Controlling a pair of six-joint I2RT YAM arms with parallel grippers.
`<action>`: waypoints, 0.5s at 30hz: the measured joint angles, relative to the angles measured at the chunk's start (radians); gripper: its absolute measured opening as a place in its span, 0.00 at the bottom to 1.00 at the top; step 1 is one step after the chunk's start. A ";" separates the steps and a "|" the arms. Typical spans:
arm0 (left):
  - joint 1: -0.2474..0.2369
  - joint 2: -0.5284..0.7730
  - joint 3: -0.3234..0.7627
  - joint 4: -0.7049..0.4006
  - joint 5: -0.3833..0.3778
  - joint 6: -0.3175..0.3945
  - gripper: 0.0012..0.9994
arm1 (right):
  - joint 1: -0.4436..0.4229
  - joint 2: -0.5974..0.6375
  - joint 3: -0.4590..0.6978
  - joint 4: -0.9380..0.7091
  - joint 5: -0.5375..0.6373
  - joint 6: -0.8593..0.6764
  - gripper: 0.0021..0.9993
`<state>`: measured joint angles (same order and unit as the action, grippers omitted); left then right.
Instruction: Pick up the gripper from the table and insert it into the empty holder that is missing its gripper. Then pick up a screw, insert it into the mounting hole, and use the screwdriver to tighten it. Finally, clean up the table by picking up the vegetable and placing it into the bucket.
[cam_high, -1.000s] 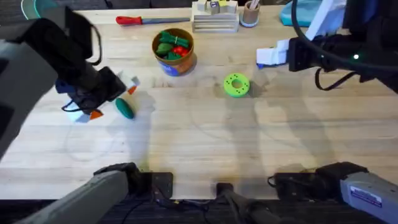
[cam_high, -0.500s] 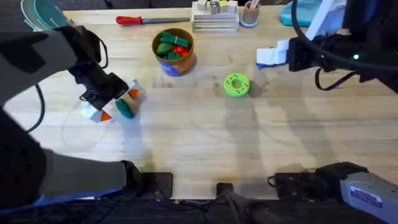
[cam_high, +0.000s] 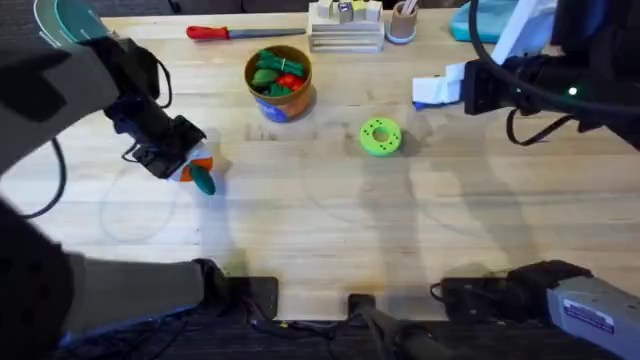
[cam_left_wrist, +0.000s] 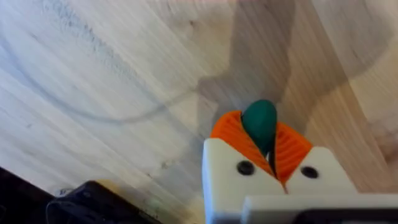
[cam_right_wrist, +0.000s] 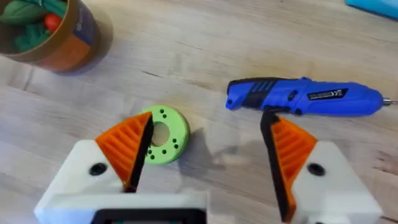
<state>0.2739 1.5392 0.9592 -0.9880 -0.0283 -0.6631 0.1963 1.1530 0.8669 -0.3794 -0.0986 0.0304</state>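
Left tool (cam_left_wrist: 268, 152) now clamped around vegetable (cam_left_wrist: 259, 122).

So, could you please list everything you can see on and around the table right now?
Vegetable: one, dark green, far left of the table, between the left gripper's pads.
Bucket: one, orange-brown, far centre-left, holding green and red toy vegetables.
Ring disc: one, bright green, centre of the table.
Screwdriver: one, blue, lying on the table beside the right gripper.
Manual screwdriver: one, red handle, far edge.
Wooden block stack: one, pale, far edge.
Small cup: one, brown, far edge.
Left gripper: white with orange pads, closed on the vegetable.
Right gripper: white with orange pads, open above the table.
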 joint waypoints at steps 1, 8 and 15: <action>-0.004 -0.025 0.011 -0.023 0.007 0.000 0.02 | 0.000 0.000 0.000 0.000 0.000 0.000 0.99; -0.104 -0.240 0.142 0.079 0.097 -0.012 0.02 | 0.000 0.000 0.000 0.001 0.000 0.014 0.99; -0.306 -0.311 0.166 0.357 0.166 -0.021 0.02 | 0.000 0.000 0.000 0.000 -0.038 0.062 0.99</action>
<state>-0.0319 1.2282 1.1255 -0.6307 0.1380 -0.6843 0.1963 1.1530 0.8669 -0.3790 -0.1370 0.0921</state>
